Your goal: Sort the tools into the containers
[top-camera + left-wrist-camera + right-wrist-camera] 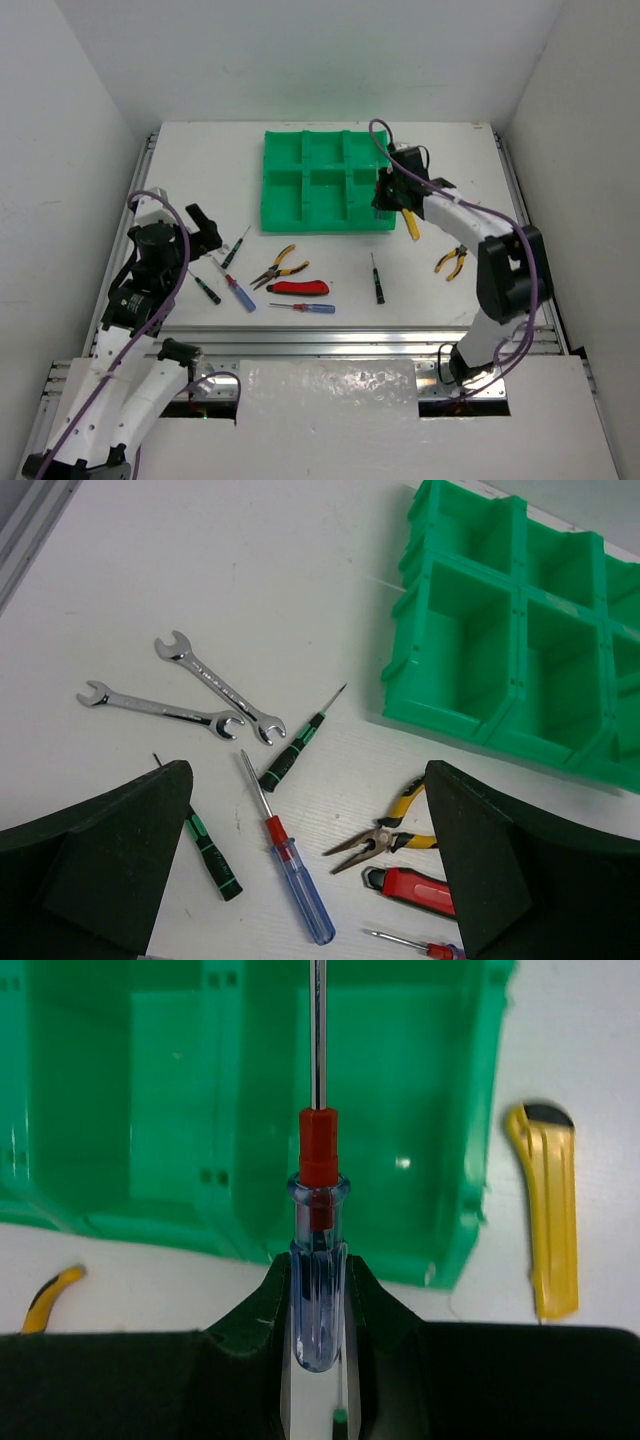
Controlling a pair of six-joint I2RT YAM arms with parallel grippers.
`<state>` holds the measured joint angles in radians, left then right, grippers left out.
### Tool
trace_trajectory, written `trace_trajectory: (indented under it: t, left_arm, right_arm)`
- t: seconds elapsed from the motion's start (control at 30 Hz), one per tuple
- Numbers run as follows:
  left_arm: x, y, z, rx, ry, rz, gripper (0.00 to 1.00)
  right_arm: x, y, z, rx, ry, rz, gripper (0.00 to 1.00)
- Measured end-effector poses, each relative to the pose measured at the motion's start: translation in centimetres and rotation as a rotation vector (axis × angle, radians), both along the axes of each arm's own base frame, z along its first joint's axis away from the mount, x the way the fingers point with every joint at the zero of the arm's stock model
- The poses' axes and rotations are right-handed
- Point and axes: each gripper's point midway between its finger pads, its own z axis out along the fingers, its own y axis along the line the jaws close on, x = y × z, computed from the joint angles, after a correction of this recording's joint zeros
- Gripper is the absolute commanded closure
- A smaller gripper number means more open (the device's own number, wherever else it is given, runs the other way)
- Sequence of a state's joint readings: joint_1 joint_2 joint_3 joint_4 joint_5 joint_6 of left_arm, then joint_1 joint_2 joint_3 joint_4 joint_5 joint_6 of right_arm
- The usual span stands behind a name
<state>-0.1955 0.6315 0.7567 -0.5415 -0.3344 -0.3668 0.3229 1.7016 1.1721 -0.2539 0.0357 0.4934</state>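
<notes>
My right gripper (318, 1295) is shut on the clear blue handle of a screwdriver (320, 1260). Its red collar and steel shaft point out over the near right compartment of the green tray (150, 1110). In the top view this gripper (385, 196) hangs at the near right corner of the tray (272, 180). My left gripper (308, 770) stands open above loose tools: two silver wrenches (215, 688), a green-banded screwdriver (295, 752), a blue screwdriver (295, 885), yellow pliers (385, 835) and a red knife (415, 888).
A yellow knife (411, 222) lies just right of the tray's near corner. A second pair of yellow pliers (452, 262) lies further right, and a black screwdriver (377, 280) lies in front of the tray. Another blue screwdriver (303, 308) rests near the front edge.
</notes>
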Motion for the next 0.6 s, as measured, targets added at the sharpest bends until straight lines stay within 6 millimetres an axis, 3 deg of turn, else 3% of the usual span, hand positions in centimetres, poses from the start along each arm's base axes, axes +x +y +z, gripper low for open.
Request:
trace_trajectory:
  t: [0.13,0.17,0.27,0.3,0.33,0.4,0.5,0.6]
  left_arm:
    - [0.1,-0.1,-0.2,0.000,0.009,-0.007,0.00]
    - [0.1,-0.2,-0.3,0.001,0.011,-0.008,0.00]
    - [0.2,-0.3,-0.5,0.002,0.021,-0.014,0.00]
    - [0.3,-0.3,-0.6,0.001,0.023,-0.016,0.00]
    - [0.3,-0.4,-0.6,0.001,0.025,-0.020,0.00]
    - [0.4,-0.5,-0.7,0.001,0.028,-0.027,0.00]
    - [0.5,-0.6,-0.9,0.006,0.037,-0.033,0.00]
    - [0.6,-0.6,-1.2,0.012,0.048,-0.033,0.01]
  right_arm:
    - [3.6,1.1,-0.4,-0.042,-0.023,0.054,0.85]
    - [4.4,1.2,-0.6,-0.054,-0.023,0.062,0.73]
    - [6.4,1.4,-1.5,-0.097,-0.016,0.079,0.51]
    - [7.0,1.4,-1.7,-0.109,-0.019,0.084,0.37]
    - [7.3,1.5,-1.9,-0.119,-0.018,0.088,0.31]
    - [7.2,1.4,-2.0,-0.144,-0.010,0.101,0.25]
    - [6.4,1.7,-1.2,-0.167,-0.025,0.123,0.25]
    - [3.0,3.5,0.8,-0.155,-0.052,0.201,0.29]
